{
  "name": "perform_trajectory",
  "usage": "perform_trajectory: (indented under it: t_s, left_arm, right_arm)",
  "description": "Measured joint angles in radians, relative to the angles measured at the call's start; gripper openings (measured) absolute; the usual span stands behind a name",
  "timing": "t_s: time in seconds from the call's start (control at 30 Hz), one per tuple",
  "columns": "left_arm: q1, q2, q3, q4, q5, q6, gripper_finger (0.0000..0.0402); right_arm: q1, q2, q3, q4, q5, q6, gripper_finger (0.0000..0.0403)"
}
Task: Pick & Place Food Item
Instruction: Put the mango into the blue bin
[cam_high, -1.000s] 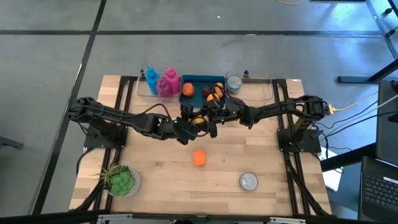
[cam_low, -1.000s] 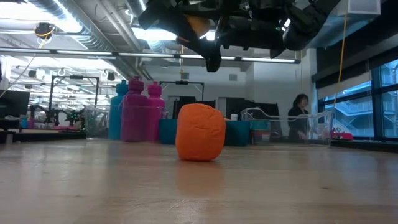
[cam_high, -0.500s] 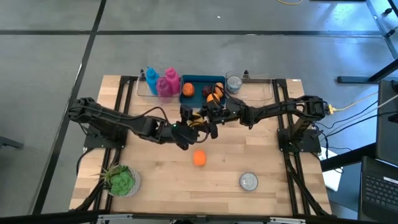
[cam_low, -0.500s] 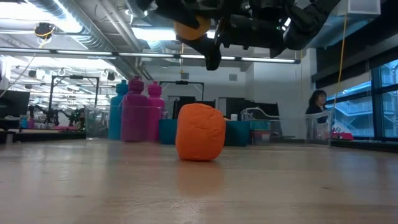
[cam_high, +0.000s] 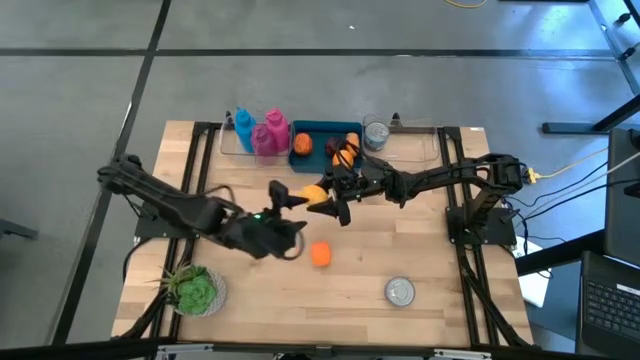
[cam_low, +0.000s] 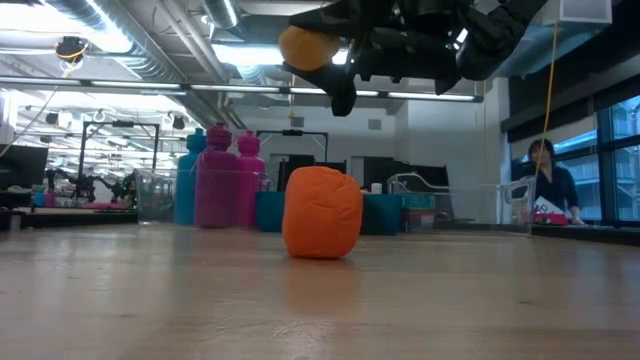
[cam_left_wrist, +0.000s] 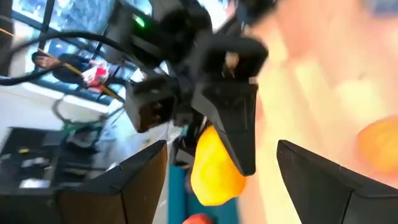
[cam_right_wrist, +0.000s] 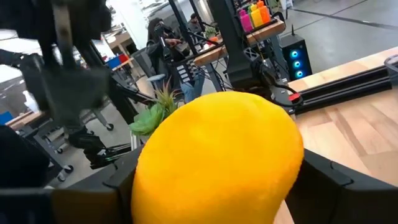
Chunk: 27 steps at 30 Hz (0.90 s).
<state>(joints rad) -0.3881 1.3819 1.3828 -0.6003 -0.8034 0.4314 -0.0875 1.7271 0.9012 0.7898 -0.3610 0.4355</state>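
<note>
A yellow food item (cam_high: 314, 193) hangs above the middle of the table with my right gripper (cam_high: 326, 198) shut on it. It fills the right wrist view (cam_right_wrist: 217, 143) and shows high up in the low view (cam_low: 305, 47). My left gripper (cam_high: 288, 209) stands open to the near left of it, pointing at it with nothing between its fingers. An orange food item (cam_high: 320, 254) rests on its underside on the tabletop below, also in the low view (cam_low: 322, 212). My right gripper pinches the yellow food item by its two sides (cam_right_wrist: 292, 168), one finger (cam_right_wrist: 339, 180) on each side. The fingers come at it about level from the table's right. The item is lifted clear, well above the tabletop.
A blue tray (cam_high: 318, 128) with more food items stands at the far edge. Beside it are pink (cam_high: 272, 133) and blue (cam_high: 243, 127) bottles and a clear jar (cam_high: 376, 132). A green plant (cam_high: 194, 290) sits near left and a round tin (cam_high: 400, 290) near right. A person (cam_low: 548, 185) is in the room behind.
My left gripper has let go of the yellow item and drawn back toward the table's near left, rising a little. The item stays aloft in my right gripper, which has kept still.
</note>
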Motion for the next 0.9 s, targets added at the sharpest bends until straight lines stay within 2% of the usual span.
perform_trajectory:
  t_s: [0.13,0.33,0.47,0.7,0.9]
  left_arm:
    - [-0.034,-0.089,0.001,0.0,0.073,-0.076,0.0292]
    - [-0.042,-0.232,-0.012,0.024,0.317,-0.167,0.0292]
    - [-0.041,-0.323,-0.088,0.117,0.422,-0.158,0.0292]
    - [0.028,-0.521,-0.347,0.346,0.477,-0.148,0.0292]
    - [0.143,-0.676,-0.626,0.585,0.518,-0.166,0.0292]
  right_arm:
    - [0.0,0.0,0.0,-0.002,0.0,-0.014,0.0279]
    - [0.0,0.0,0.0,-0.006,0.001,-0.043,0.0279]
    - [-0.005,0.0,0.0,-0.007,0.0,-0.059,0.0279]
    - [-0.05,-0.021,0.0,-0.051,-0.041,-0.059,0.0279]
    - [-0.088,-0.08,0.0,-0.147,-0.012,-0.101,0.0279]
